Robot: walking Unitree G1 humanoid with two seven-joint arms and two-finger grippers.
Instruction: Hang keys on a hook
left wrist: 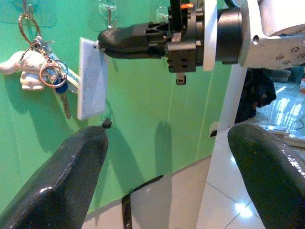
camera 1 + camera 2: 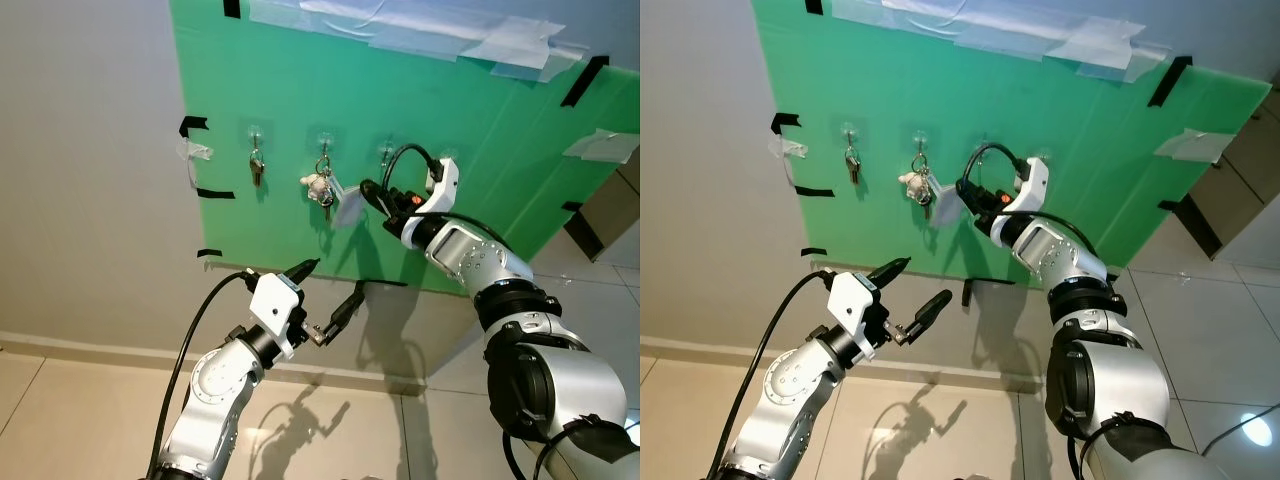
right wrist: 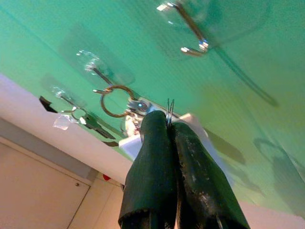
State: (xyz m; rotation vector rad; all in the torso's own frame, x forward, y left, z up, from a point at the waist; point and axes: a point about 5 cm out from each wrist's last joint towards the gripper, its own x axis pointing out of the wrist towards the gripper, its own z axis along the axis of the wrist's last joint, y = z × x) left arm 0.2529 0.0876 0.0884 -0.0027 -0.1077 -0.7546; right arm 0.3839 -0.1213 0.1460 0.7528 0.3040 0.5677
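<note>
Up at the green board (image 2: 480, 150), right gripper (image 2: 366, 190) jaws pinch the keys' white tag.

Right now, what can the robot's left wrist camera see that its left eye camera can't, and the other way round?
Left wrist view alone: a close look at the bunch's blue key and the right end effector pinching the corner of the white tag.

Left eye view alone: the whole green board, a separate key on the leftmost hook, both silver arms, and the open left end effector held below the board.

Shared: the key bunch with its white plush charm, its ring on a hook.
</note>
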